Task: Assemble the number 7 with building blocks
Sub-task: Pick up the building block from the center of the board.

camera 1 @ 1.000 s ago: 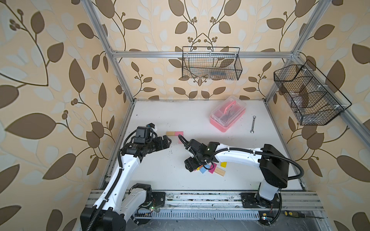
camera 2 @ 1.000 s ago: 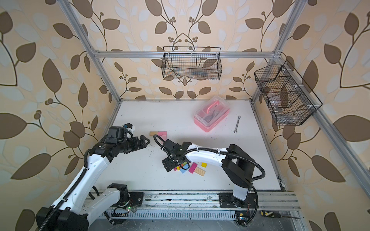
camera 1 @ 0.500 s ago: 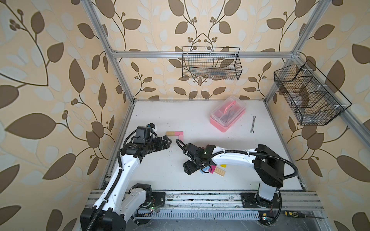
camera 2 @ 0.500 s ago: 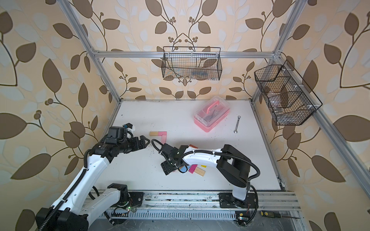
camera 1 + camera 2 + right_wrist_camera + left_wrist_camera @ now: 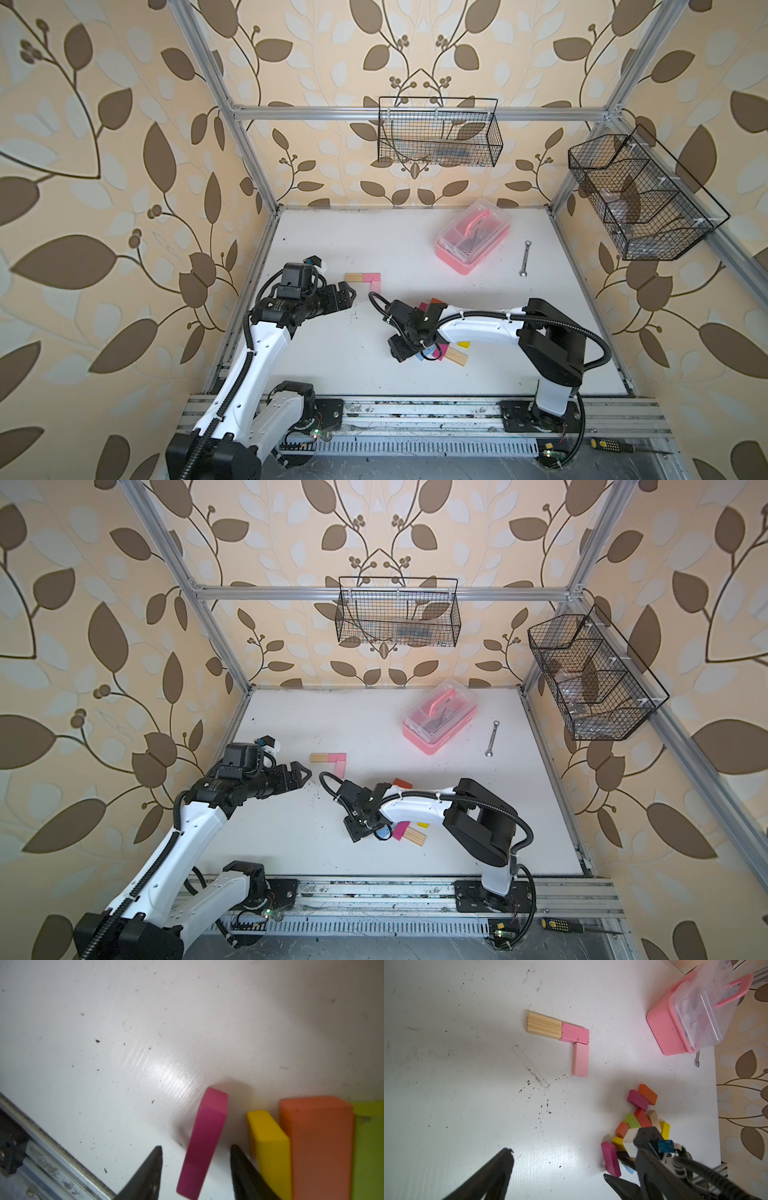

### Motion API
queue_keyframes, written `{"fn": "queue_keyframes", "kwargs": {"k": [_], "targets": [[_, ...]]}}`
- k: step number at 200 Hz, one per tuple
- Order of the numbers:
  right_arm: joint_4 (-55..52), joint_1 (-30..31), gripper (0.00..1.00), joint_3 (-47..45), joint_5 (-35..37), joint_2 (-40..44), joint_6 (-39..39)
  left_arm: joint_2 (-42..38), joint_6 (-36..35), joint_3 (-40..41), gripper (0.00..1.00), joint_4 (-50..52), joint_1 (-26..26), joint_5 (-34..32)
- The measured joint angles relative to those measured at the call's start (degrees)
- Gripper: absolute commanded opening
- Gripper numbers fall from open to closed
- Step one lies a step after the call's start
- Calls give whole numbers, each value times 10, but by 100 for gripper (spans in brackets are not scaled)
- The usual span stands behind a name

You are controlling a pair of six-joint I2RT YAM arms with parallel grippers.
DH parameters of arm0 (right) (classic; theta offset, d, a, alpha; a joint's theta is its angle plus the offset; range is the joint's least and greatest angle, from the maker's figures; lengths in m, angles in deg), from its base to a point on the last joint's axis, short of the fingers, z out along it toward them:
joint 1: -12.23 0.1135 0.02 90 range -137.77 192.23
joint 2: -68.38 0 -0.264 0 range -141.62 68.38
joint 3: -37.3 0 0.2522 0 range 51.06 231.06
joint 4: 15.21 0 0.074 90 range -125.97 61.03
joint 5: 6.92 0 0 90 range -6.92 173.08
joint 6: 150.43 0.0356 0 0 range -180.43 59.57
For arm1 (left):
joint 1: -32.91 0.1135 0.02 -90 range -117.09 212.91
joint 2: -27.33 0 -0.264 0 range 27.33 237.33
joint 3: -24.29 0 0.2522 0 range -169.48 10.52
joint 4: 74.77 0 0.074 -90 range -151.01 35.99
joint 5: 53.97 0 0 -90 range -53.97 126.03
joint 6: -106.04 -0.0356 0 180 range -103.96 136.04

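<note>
A partial number 7 lies at the table's middle left: a plain wood block (image 5: 354,277) and a pink block (image 5: 371,276) form a bar, and a pale pink block (image 5: 375,286) hangs below its right end. The other building blocks (image 5: 641,1118) lie heaped under my right arm. My right gripper (image 5: 196,1147) points down at the heap's near left edge. Its jaws straddle a magenta block (image 5: 207,1136) standing on its long edge, with a gap on each side. A yellow block (image 5: 268,1147) and an orange block (image 5: 318,1142) lie beside it. My left gripper (image 5: 349,296) hovers open and empty left of the 7.
A pink clear-lidded box (image 5: 473,241) and a small wrench (image 5: 525,258) lie at the back right. Two wire baskets (image 5: 436,133) hang on the walls. The metal rail (image 5: 41,1157) along the table's front edge runs close to my right gripper.
My right gripper has moved down toward the table, and its jaws have narrowed around the magenta block. The left arm has not moved.
</note>
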Motion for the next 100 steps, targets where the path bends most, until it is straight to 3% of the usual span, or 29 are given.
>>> {"fn": "queue_keyframes", "kwargs": {"k": [29, 43, 100], "targets": [[10, 0, 12, 2, 2, -6, 2, 0, 0, 0, 95, 0, 0, 0], [26, -3, 6, 0, -1, -6, 10, 0, 0, 0, 95, 0, 0, 0], [198, -41, 4, -47, -136, 5, 84, 0, 0, 0, 95, 0, 0, 0]]}}
